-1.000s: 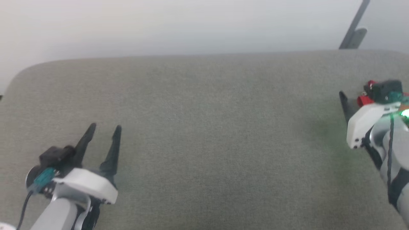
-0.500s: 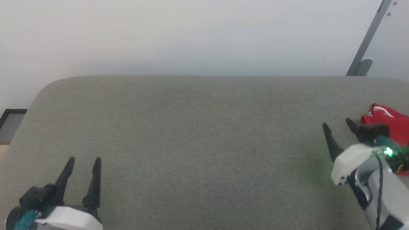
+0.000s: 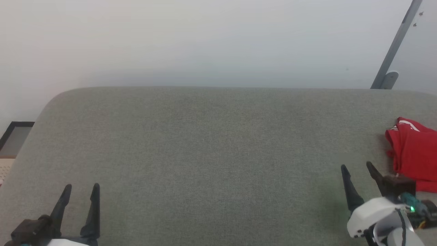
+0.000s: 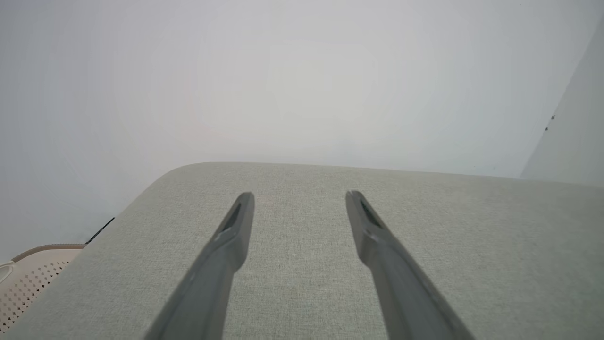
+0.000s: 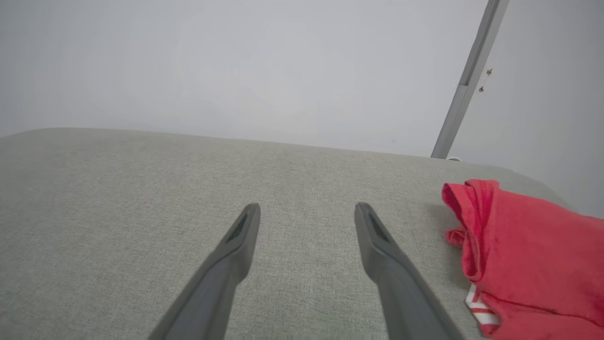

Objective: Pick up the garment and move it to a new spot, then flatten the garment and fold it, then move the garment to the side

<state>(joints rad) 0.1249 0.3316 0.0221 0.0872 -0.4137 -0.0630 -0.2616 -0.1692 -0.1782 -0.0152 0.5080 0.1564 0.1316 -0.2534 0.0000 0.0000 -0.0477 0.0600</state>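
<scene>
Right pincer drawn back from bunched red garment — spread, empty, left pincer likewise spread.

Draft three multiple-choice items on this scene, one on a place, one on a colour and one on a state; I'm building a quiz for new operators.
1. Where does the garment lie?
A. at the right end of the grey padded surface
B. at its centre
C. on the floor

2. What is its main colour?
A. blue
B. red
C. green

3. What is the state of the right gripper?
A. shut on the garment
B. shut on nothing
C. open, holding nothing

Answers:
1 A: it sits at the head view's right edge.
2 B: the cloth is plainly red.
3 C: bare surface shows between its two fingers.
</scene>
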